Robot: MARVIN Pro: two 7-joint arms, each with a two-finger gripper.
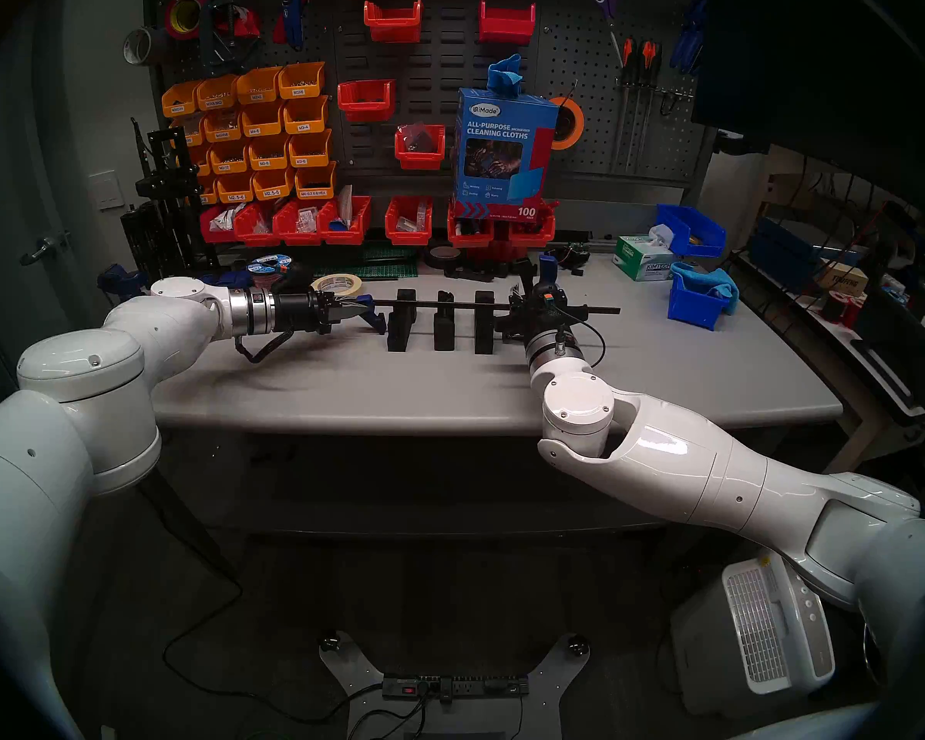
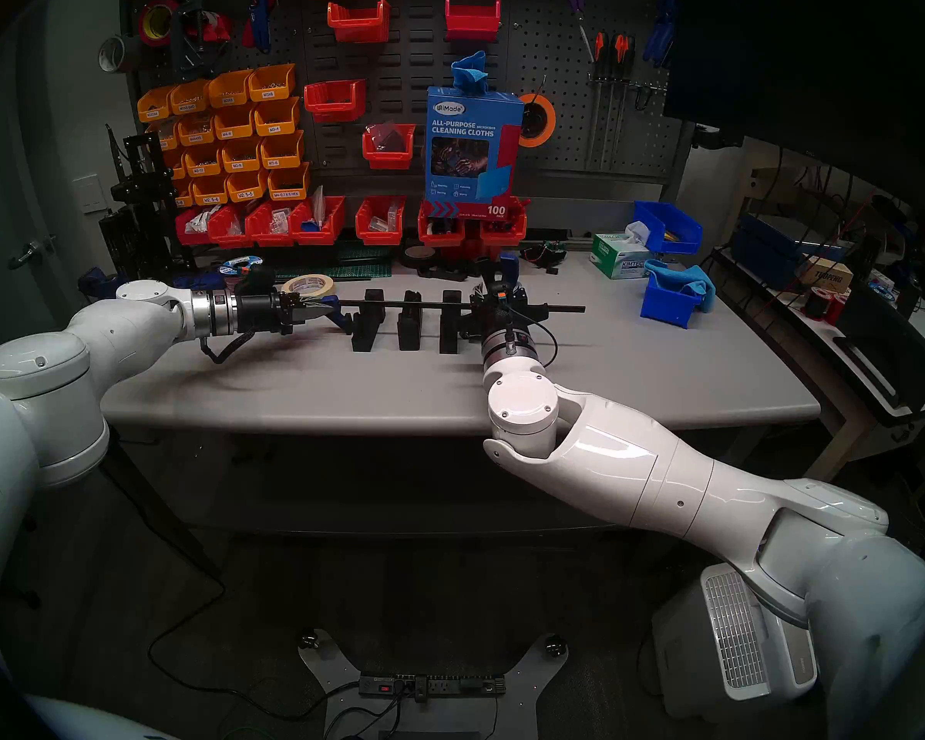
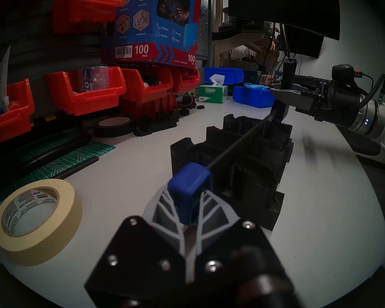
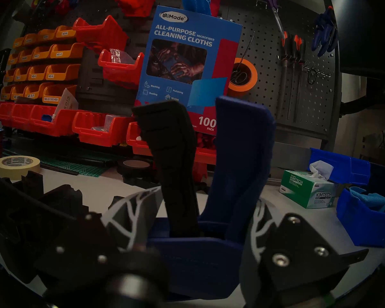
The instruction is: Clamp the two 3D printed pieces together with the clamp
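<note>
Grey tabletop (image 1: 663, 370), bins along the back edge, front strip bare. Clamp (image 1: 449, 307) lies level across the middle, bar over three black printed pieces (image 1: 441, 322) standing apart in a row. Left claw (image 3: 190, 214) pinches the clamp's small blue end jaw. Right claw (image 4: 198, 229) grips the blue handle at the lever base. Tape roll (image 3: 37, 220) sits just beside the clamp's left end; blue bin (image 1: 700, 298) well right of the bar tip.

Two head cams sit high and look down across the grey worktable (image 1: 449, 386) toward the pegboard, nearly identical views. Left wrist cam hugs the table, facing right along the long black clamp bar (image 3: 236, 145). Right wrist cam faces the pegboard, close in; both catch the blue cleaning-cloth box (image 4: 187, 63).
</note>
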